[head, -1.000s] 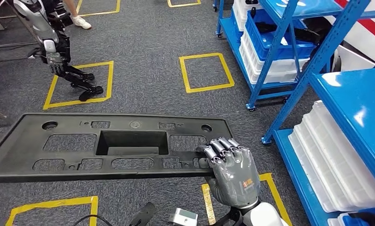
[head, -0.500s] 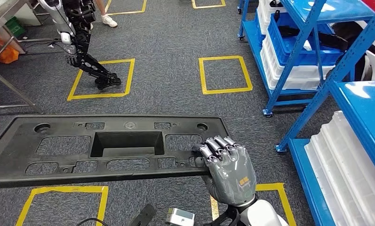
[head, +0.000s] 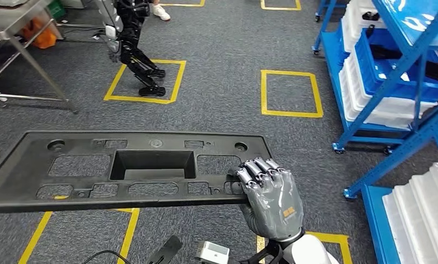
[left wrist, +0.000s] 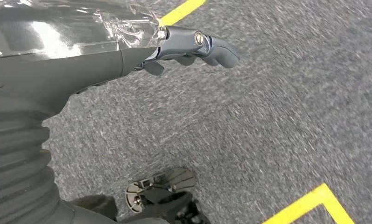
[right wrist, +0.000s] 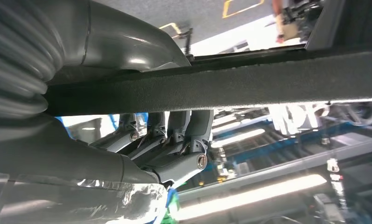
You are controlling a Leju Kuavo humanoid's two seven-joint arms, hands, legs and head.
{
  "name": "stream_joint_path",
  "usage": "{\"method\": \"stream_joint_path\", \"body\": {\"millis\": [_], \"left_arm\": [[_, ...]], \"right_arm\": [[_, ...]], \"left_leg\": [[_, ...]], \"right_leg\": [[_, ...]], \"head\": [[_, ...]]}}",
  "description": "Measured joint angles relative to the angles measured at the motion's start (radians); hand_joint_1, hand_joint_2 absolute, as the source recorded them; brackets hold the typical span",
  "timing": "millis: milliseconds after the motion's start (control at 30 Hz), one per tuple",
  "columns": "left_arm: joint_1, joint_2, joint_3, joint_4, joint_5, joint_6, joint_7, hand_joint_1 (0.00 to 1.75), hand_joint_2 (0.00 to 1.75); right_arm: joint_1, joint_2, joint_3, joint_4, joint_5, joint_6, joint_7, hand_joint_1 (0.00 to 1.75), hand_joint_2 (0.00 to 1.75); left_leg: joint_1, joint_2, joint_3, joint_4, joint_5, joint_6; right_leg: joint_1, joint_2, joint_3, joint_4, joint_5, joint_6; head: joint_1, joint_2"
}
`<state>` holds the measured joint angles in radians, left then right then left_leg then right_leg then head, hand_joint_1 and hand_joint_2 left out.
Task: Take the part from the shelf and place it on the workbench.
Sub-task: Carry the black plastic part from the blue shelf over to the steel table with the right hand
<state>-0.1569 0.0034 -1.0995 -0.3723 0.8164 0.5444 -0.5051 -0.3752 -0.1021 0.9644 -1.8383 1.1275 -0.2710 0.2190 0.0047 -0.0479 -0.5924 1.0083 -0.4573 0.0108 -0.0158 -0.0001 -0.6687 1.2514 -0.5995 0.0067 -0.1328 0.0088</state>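
The part [head: 150, 144] is a long black plastic panel with a rectangular recess and several cut-outs. It is held level across the lower half of the head view, above the floor, and its left end runs off the picture's edge. My right hand [head: 271, 201] grips its right end, fingers curled over the near rim. In the right wrist view the part's edge [right wrist: 249, 84] is a dark bar lying between the thumb and the fingers [right wrist: 165, 144]. In the left wrist view my left hand [left wrist: 128, 60] hangs over grey carpet, its fingers [left wrist: 198, 44] stretched out with nothing in them.
Blue shelving [head: 392, 82] with white trays [head: 420, 214] and blue crates stands on the right. Another robot's legs [head: 134, 49] stand in a yellow floor square at the back left. A metal table's legs [head: 35, 60] are at the far left. A yellow taped square [head: 290, 93] marks the carpet ahead.
The whole scene has slid right in the picture, so the camera has turned left. The shelving has moved toward the right edge. The part and my right hand keep the same hold.
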Motion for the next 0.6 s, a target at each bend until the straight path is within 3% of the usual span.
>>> {"method": "stream_joint_path", "body": {"millis": [33,100,167,233,267,333,400,433,467,500,567,600], "left_arm": [[0.000,0.000,0.000,0.000,0.000,0.000,0.000,0.00,1.75],[-0.001,0.000,0.000,0.000,0.000,0.000,0.000,0.00,1.75],[0.000,0.000,0.000,0.000,0.000,0.000,0.000,0.00,1.75],[0.003,0.001,0.000,0.000,0.000,0.000,0.000,0.00,1.75],[0.004,0.002,0.000,0.000,0.000,0.000,0.000,0.00,1.75],[0.001,0.003,0.000,0.000,0.000,0.000,0.000,0.00,1.75],[0.000,0.003,0.000,0.000,0.000,0.000,0.000,0.00,1.75],[0.001,0.003,0.000,0.000,0.000,0.000,0.000,0.00,1.75],[0.002,0.003,0.000,0.000,0.000,0.000,0.000,0.00,1.75],[0.004,0.004,0.000,0.000,0.000,0.000,0.000,0.00,1.75],[0.003,0.004,0.000,0.000,-0.001,0.000,0.000,0.00,1.75],[0.002,0.004,0.000,0.000,-0.001,-0.001,0.000,0.00,1.75]], "right_arm": [[0.000,0.000,0.000,0.000,0.000,0.000,0.000,1.75,1.75],[0.000,0.000,0.000,0.000,0.000,0.000,0.000,1.75,1.75],[0.000,0.000,0.001,-0.001,0.000,0.000,0.000,1.75,1.75],[-0.001,0.001,0.001,-0.001,0.001,0.001,0.000,1.75,1.75],[-0.002,0.002,0.001,-0.001,0.001,0.001,0.000,1.75,1.75],[-0.003,0.003,0.001,-0.002,0.001,0.001,0.000,1.75,1.75],[-0.003,0.003,0.001,-0.002,0.001,0.001,0.000,1.75,1.75],[-0.003,0.003,0.002,-0.002,0.001,0.001,0.000,1.75,1.75],[-0.002,0.003,0.002,-0.002,0.001,0.001,0.000,1.75,1.75],[-0.002,0.003,0.002,-0.002,0.001,0.001,0.000,1.75,1.75],[-0.003,0.003,0.002,-0.002,0.001,0.001,0.000,1.75,1.75],[-0.003,0.003,0.002,-0.002,0.001,0.001,0.001,1.75,1.75]], "left_leg": [[0.001,-0.012,0.001,0.005,-0.004,-0.003],[0.000,-0.033,-0.006,0.018,-0.010,-0.012],[0.004,-0.048,-0.017,0.025,-0.012,-0.024],[0.008,-0.056,-0.018,0.025,-0.012,-0.036],[0.007,-0.044,-0.022,0.037,-0.020,-0.043],[0.005,0.001,-0.056,0.116,-0.061,-0.053],[0.009,0.030,-0.121,0.243,-0.113,-0.062],[0.011,0.035,-0.145,0.285,-0.121,-0.064],[0.012,0.038,-0.151,0.291,-0.112,-0.065],[0.013,0.041,-0.136,0.258,-0.085,-0.063],[0.009,0.064,-0.068,0.121,-0.018,-0.055],[0.004,0.076,-0.041,0.063,0.002,-0.048]], "right_leg": [[-0.001,0.011,0.024,-0.066,0.043,-0.002],[-0.004,0.050,0.065,-0.174,0.092,-0.008],[-0.002,0.069,0.074,-0.200,0.092,-0.014],[-0.002,0.052,0.079,-0.208,0.095,-0.023],[-0.004,0.042,0.084,-0.213,0.096,-0.029],[-0.006,0.017,0.094,-0.220,0.096,-0.036],[-0.005,-0.007,0.099,-0.221,0.091,-0.040],[-0.004,-0.018,0.100,-0.221,0.089,-0.041],[-0.004,-0.028,0.103,-0.220,0.086,-0.040],[-0.004,-0.038,0.106,-0.220,0.083,-0.039],[-0.003,-0.055,0.117,-0.221,0.075,-0.033],[-0.002,-0.061,0.121,-0.222,0.071,-0.029]], "head": [[0.001,0.000],[0.003,0.000],[0.003,0.000],[0.002,0.000],[-0.002,0.000],[-0.011,0.000],[-0.017,0.000],[-0.017,0.000],[-0.018,0.000],[-0.019,0.000],[-0.020,0.000],[-0.020,0.000]]}}
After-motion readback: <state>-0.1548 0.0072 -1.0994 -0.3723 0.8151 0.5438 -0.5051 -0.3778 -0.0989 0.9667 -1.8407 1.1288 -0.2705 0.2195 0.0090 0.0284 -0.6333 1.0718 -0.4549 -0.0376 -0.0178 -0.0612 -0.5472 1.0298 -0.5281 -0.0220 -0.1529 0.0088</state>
